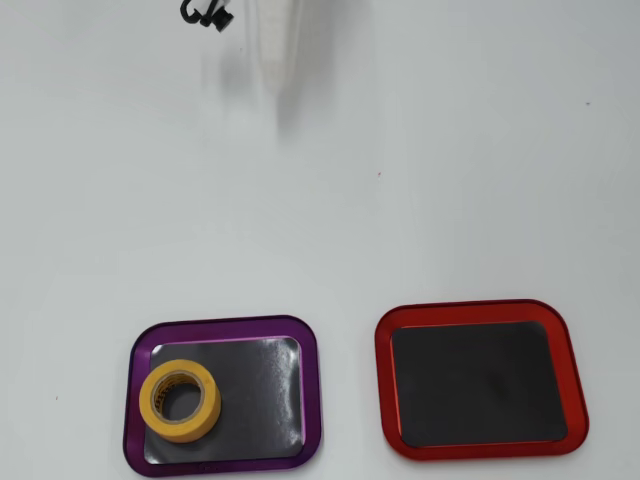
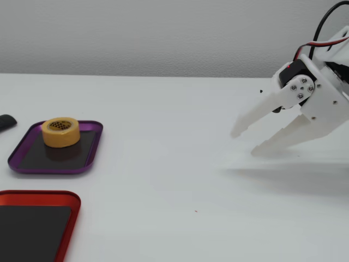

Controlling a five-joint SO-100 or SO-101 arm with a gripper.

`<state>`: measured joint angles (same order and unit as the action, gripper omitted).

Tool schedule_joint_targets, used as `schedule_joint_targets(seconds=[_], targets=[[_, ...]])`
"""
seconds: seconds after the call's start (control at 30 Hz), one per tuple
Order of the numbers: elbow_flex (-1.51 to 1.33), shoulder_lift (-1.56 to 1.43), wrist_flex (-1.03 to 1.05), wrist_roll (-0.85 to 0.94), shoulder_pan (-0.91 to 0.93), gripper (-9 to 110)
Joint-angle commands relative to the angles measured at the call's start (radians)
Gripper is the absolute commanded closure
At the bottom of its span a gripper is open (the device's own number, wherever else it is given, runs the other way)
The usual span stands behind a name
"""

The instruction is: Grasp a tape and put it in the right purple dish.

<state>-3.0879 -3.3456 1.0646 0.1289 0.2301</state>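
The small roll of yellow masking tape (image 2: 60,132) lies flat, hole upward, inside the shallow purple-rimmed metal tray with the dark flat floor (image 2: 90,154), close to that tray's left edge in the overhead view (image 1: 180,400). By the look of it the tape is already where the task wants it. The same-shaped red-rimmed tray (image 1: 481,379) sits empty beside the purple one, near the bottom edge of the white table (image 1: 420,200) in the overhead view.

The white two-finger gripper (image 2: 245,142) hangs low over the table's right side in the fixed view, its two fingers spread apart with nothing between them. Its tips point toward the left edge, which is the way the tape lies. The tape is well apart from it, across a wide stretch of bare table. In the overhead view only a pale, blurred finger (image 1: 277,50) shows at the top edge, with the purple tray at the bottom edge, toward the bottom left corner

A roll has no long axis, so a grasp would suit any approach angle
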Motion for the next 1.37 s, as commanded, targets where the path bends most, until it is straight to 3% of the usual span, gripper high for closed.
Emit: schedule_joint_targets(seconds=[0.0,0.2,0.33,0.87,1.1,1.33], targets=[[-0.015,-0.067,0.043,-0.029,-0.003,90],[-0.014,-0.072,0.107,-0.192,-0.003,91],[-0.014,-0.072,0.109,-0.199,-0.003,103],[-0.014,-0.072,0.110,-0.192,-0.011,102],[-0.012,-0.072,0.118,-0.184,-0.149,102],[-0.014,-0.072,0.117,-0.186,-0.147,102]])
